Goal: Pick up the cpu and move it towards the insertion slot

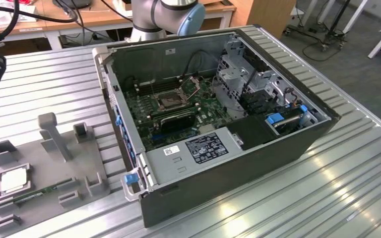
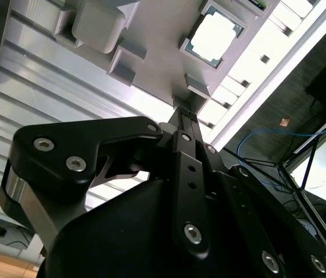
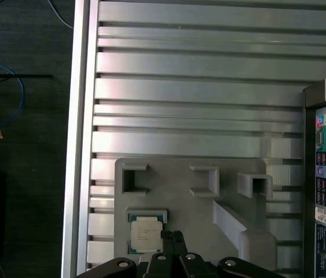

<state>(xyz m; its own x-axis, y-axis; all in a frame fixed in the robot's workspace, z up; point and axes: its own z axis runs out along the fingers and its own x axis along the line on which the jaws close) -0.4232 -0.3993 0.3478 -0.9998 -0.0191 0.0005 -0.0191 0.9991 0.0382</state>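
Cpu [image 1: 13, 179] lies flat in the grey tray [image 1: 78, 163] on the worktop [image 1: 45, 74]. The fingers [image 3: 177, 238], pressed together and empty, hover over its edge. In the exterior view, the insertion slot [image 1: 168, 101] sits well apart, at 2 o'clock from it.

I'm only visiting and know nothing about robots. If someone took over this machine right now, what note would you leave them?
Gripper: carrying nothing, poised over the gray holder, close to the cpu.
Cpu: lies flat in its pocket on the holder, on the table outside the open computer case.
Insertion slot: on the board inside the case.
Done: the approach to the chip.
Left: the pick-up and the move to the slot.
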